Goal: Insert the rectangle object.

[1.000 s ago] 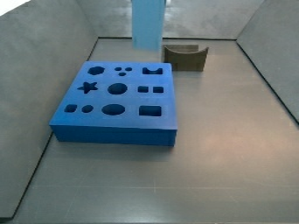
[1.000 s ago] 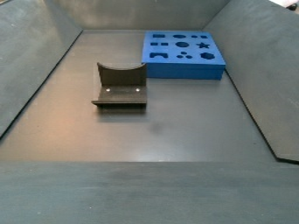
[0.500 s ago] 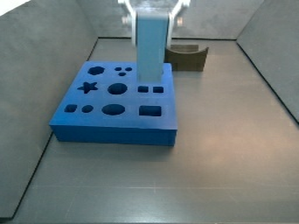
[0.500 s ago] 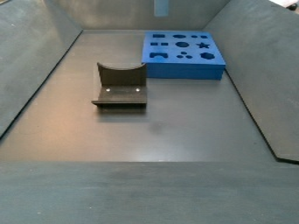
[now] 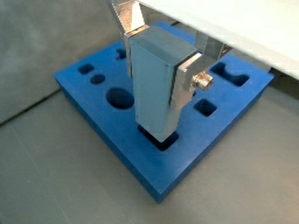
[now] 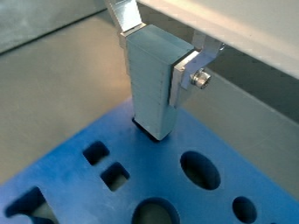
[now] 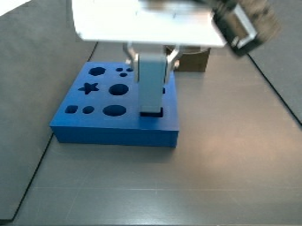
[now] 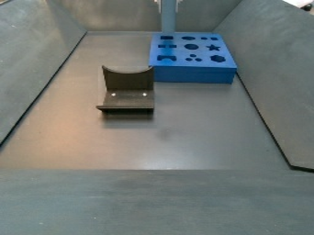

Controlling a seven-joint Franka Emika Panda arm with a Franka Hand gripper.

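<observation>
The rectangle object (image 5: 158,83), a narrow blue block, stands upright, clamped between my gripper's (image 5: 160,57) silver fingers (image 5: 188,80). Its lower end sits at the mouth of a rectangular hole in the big blue holed board (image 5: 117,153); how deep it sits I cannot tell. Both wrist views show this, with the gripper (image 6: 156,52) shut on the block (image 6: 149,87) near the board's (image 6: 70,188) edge. In a side view the gripper (image 7: 154,60) holds the block (image 7: 153,88) over the board's (image 7: 112,132) near right hole. The block (image 8: 167,16) shows behind the board (image 8: 194,75).
A dark brownish U-shaped piece (image 8: 127,92) stands on the grey floor apart from the board; it is partly hidden behind the gripper in a side view (image 7: 196,60). Sloping grey walls (image 8: 37,83) enclose the floor. The board has several other shaped holes.
My gripper has come down with the block and forward over the board; the block's lower end now meets the rectangular hole near the board's front right.
</observation>
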